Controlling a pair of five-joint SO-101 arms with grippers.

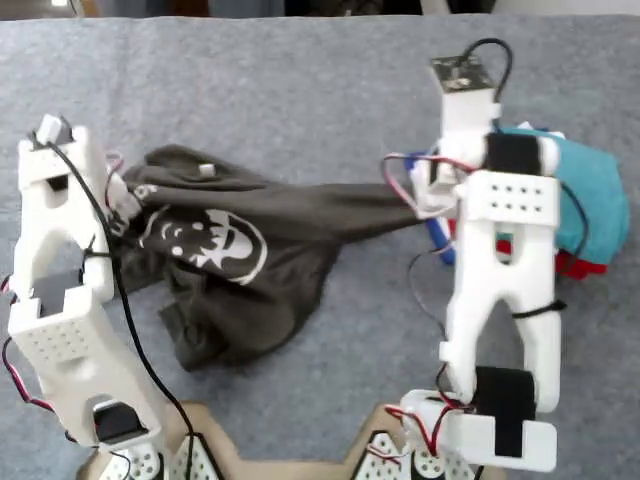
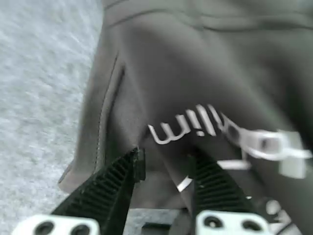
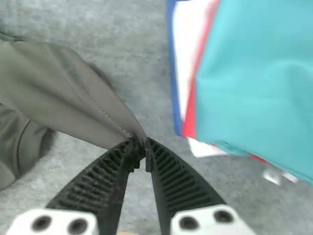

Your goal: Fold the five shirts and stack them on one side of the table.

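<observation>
The dark shirt (image 1: 230,260) with its white print lies crumpled on the left half of the grey worktop (image 1: 300,70), with one corner drawn taut toward the right edge. The left pincer (image 2: 166,169) is closing on a thick fold at the shirt's left side. The right pincer (image 3: 141,149), fully closed, pinches the drawn-out corner. Just beyond it, at the right edge, sits a folded stack (image 1: 585,265) topped by a teal shirt (image 3: 254,73).

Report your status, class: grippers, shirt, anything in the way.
Left gripper at dark shirt, printed end, grip unclear. Right gripper shut on its far edge, fabric taut. Folded stack close beside right gripper.
</observation>
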